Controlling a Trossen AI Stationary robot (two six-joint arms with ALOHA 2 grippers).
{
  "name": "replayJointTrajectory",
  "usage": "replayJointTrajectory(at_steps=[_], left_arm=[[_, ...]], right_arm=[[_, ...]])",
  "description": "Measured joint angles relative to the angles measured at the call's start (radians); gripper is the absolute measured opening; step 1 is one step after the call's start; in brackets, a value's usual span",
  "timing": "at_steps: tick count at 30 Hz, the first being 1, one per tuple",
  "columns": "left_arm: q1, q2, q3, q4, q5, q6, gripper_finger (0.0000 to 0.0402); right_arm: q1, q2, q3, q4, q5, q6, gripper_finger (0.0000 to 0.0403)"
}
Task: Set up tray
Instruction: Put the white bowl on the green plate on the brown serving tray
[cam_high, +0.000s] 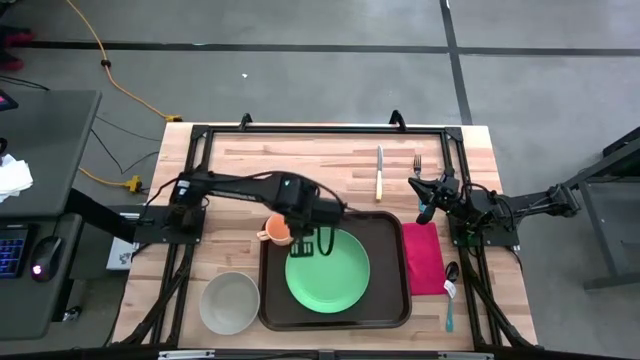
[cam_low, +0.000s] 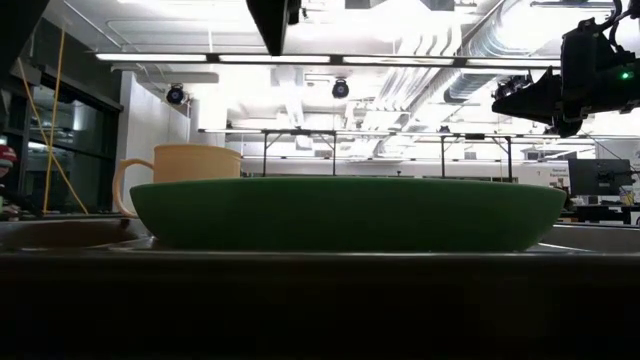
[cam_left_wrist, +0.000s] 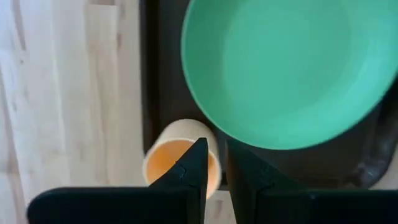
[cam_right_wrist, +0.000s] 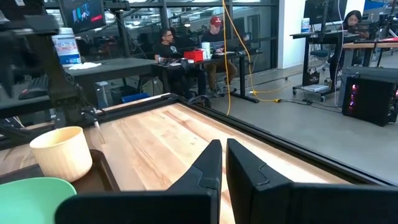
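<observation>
The dark brown tray (cam_high: 385, 300) lies at the middle of the table's near half. A round green plate (cam_high: 327, 268) rests flat in it. An orange cup (cam_high: 277, 231) stands upright at the tray's far left corner, handle toward the table's left; it also shows in the left wrist view (cam_left_wrist: 168, 155) and the low view (cam_low: 190, 165). My left gripper (cam_high: 313, 243) (cam_left_wrist: 216, 152) hovers above the cup's rim and the plate's far edge, fingers pointing down, open by a narrow gap and touching nothing. My right gripper (cam_high: 424, 212) (cam_right_wrist: 222, 149) is shut and empty, raised over the table's right side.
A red napkin (cam_high: 422, 258) lies right of the tray, with a spoon (cam_high: 450, 285) beside it. A knife (cam_high: 380, 172) and a fork (cam_high: 417, 165) lie beyond the tray, toward the far edge. A pale bowl (cam_high: 229, 300) sits left of the tray. People sit at desks (cam_right_wrist: 186, 43) beyond the table.
</observation>
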Motion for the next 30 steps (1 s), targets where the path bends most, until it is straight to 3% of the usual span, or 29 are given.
replayJointTrajectory(at_steps=[15, 30], left_arm=[[-0.175, -0.119, -0.002, 0.000, -0.032, -0.355, 0.0085], [-0.401, -0.133, -0.002, 0.001, -0.042, -0.706, 0.0085]], right_arm=[[0.000, 0.000, 0.000, 0.000, 0.000, 0.011, 0.0000], [0.000, 0.000, 0.000, 0.000, 0.000, 0.010, 0.0000]])
